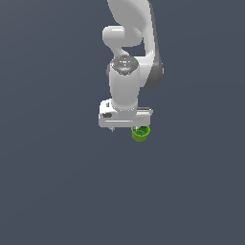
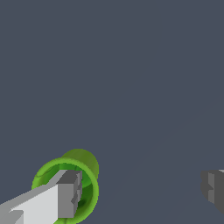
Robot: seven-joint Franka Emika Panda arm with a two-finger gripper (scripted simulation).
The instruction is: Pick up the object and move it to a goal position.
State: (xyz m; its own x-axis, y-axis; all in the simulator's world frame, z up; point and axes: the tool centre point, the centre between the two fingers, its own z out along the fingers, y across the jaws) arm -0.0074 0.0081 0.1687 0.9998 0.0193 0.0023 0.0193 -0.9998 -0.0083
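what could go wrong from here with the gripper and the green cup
1. The white gripper is wide open and off-centre: one grey finger sits over the small bright green round cup, the other far away. Closing now would likely catch only one wall or push the cup sideways.
2. Descending could press that finger onto the cup's thin rim and tip it.

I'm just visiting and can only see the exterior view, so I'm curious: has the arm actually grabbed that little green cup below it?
Observer: No. In the wrist view the fingers stand wide apart, not closed on anything.
Operator: Then where is the cup relative to them?
Observer: The green cup is not between them. One finger sits over its hollow top, seemingly inside the rim.
Operator: And the second one?
Observer: It is far off at the picture's opposite edge, apart from the cup.
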